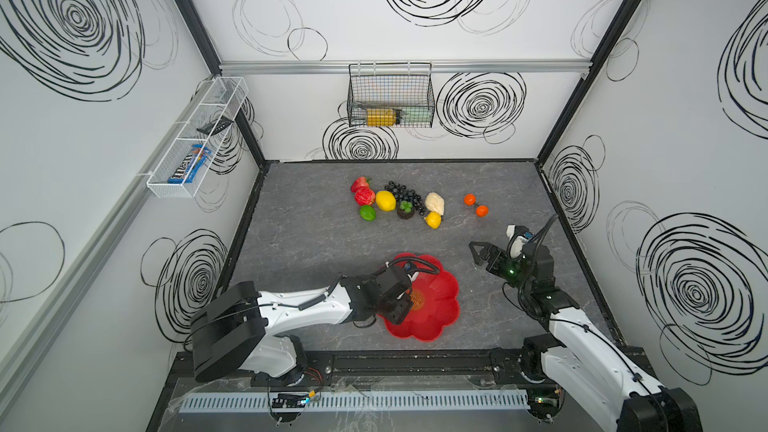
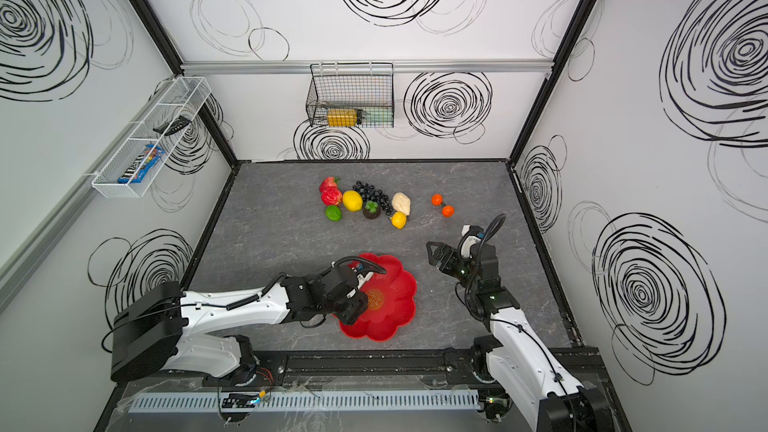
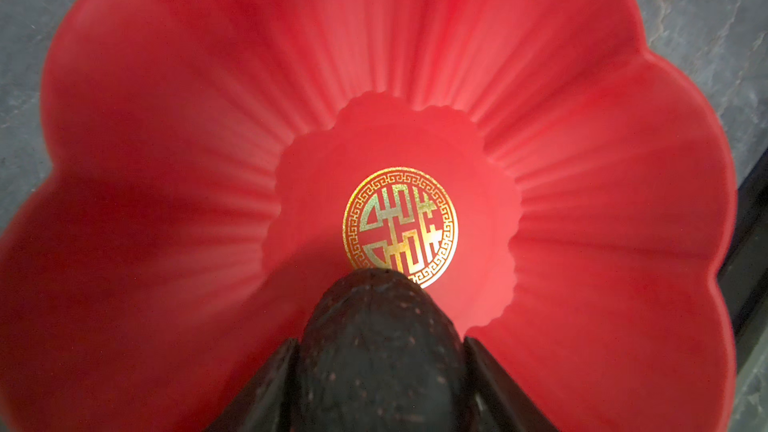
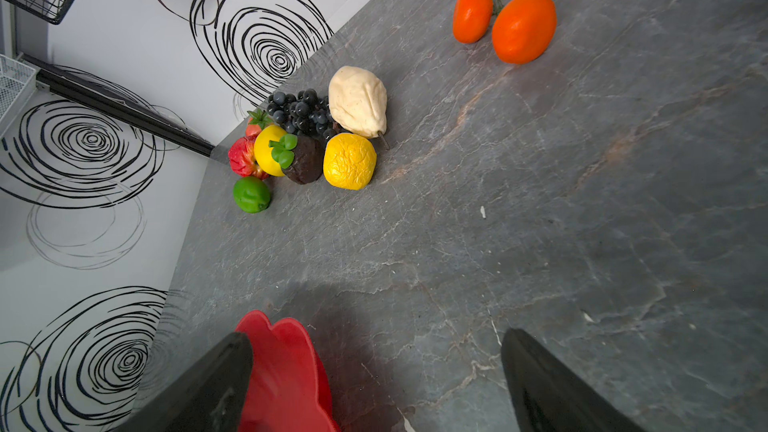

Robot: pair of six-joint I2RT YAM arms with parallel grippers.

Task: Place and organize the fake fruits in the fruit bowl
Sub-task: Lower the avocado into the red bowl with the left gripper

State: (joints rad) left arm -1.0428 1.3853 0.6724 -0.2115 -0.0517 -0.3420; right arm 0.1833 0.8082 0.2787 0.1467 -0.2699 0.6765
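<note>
Your left pincer (image 3: pixel 381 339) is clamped on the avocado (image 3: pixel 374 371), long axis pointing 3 o'clock at the fruit bowl (image 1: pixel 440 309) centre. Right pincer (image 4: pixel 376 336) has jaws apart, empty.

Diffuse light is filling both top views, the fake fruits (image 1: pixel 385 200) casting faint shadows. In the left wrist view the fruit bowl (image 3: pixel 582 160) is blurring along its nearest rim, its gold emblem (image 3: pixel 400 226) is glinting, and the dark avocado (image 3: pixel 378 351) is sitting out of focus. In the right wrist view a soft shadow is darkening the table (image 4: pixel 540 222)
</note>
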